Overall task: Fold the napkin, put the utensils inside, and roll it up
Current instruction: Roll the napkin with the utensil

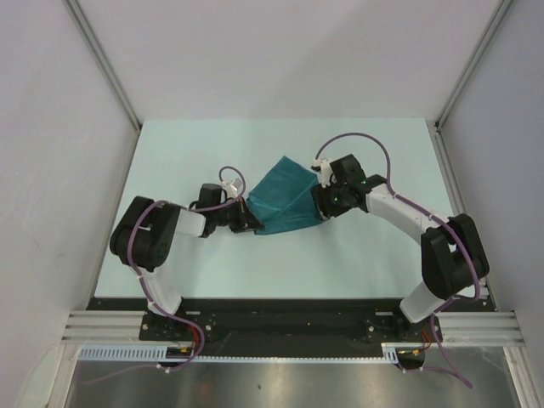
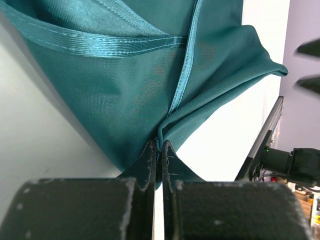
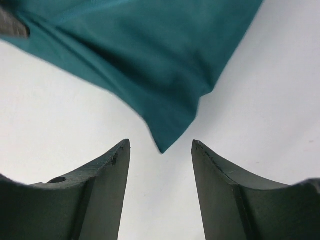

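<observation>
The pale counter (image 1: 280, 263) carries only the napkin (image 1: 285, 200), which lies near its middle, between the two arms. The teal cloth is doubled over into a rough wedge, its point toward the far side, with hemmed edges crossing one another and loose creases along the right side. It is not flat or squared.

The left claw (image 2: 157, 147) is pinched fully closed on the napkin's near-left edge, and the fabric puckers where the fingers meet it. The right claw (image 3: 160, 145) stands well open at the cloth's right side. A corner tip of the napkin hangs just ahead of the gap between its fingers, touching neither one, so it holds nothing.

No spoon shows in any view.

The step in hand looks like the fold itself, only partly made and untidy. The next move probably calls for the right claw to take a fresh hold on that free corner, or to press the layers flat, while the left claw anchors its edge so the cloth does not drag across the counter.
</observation>
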You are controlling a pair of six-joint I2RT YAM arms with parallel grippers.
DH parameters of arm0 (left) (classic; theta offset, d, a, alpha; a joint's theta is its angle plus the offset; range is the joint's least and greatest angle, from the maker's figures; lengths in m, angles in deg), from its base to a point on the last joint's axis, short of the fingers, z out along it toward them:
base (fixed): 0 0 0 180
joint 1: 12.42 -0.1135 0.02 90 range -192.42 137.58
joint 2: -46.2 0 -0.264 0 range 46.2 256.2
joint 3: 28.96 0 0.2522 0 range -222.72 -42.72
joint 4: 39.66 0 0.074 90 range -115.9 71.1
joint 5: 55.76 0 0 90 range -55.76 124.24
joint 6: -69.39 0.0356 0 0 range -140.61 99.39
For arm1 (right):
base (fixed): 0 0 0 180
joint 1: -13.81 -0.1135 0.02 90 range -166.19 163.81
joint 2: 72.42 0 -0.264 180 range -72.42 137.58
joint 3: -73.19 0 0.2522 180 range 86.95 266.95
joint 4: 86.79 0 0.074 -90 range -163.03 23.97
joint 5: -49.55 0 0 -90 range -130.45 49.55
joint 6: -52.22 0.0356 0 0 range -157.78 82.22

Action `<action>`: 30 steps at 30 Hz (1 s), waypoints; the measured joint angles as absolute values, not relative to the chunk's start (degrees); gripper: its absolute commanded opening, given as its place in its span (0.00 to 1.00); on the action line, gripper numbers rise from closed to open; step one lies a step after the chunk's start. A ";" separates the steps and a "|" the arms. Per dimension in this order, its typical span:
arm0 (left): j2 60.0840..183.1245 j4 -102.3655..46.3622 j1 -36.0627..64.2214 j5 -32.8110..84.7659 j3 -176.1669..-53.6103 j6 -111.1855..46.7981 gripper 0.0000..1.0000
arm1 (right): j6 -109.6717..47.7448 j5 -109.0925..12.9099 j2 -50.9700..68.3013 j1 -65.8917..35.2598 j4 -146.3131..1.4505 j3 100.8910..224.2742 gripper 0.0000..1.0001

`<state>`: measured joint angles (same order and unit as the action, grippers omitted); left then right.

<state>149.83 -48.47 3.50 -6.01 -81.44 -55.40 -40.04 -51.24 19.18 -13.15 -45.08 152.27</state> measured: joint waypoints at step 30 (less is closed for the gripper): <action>151.17 -49.21 2.83 -7.74 -81.92 -56.62 0.00 | -42.97 -36.09 24.09 -19.84 -48.06 151.79 0.20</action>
